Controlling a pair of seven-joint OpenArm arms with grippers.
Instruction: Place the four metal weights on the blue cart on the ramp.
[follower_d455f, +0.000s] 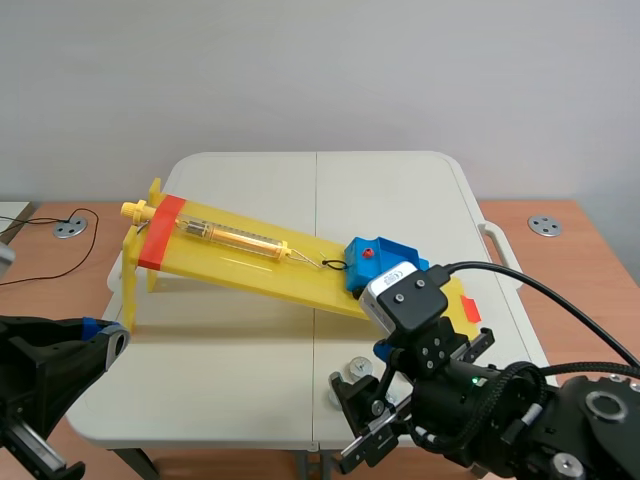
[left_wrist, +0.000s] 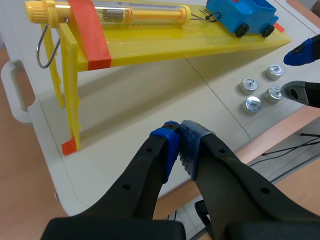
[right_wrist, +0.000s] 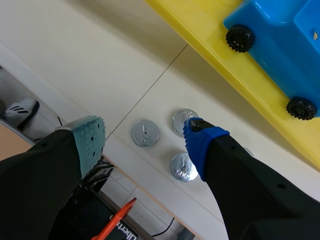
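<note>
The blue cart stands at the low end of the yellow ramp, hooked to a spring scale. Several round metal weights lie on the white table near its front edge, in front of the ramp. My right gripper is open above them. One weight lies below the gap between its fingers, two more beside the blue pad, and another is mostly hidden behind that finger. My left gripper is shut on nothing by the table's left front corner.
The ramp's tall yellow legs stand at the table's left side. The white table has a front edge just past the weights and a handle on its right. A black cable runs from the right arm.
</note>
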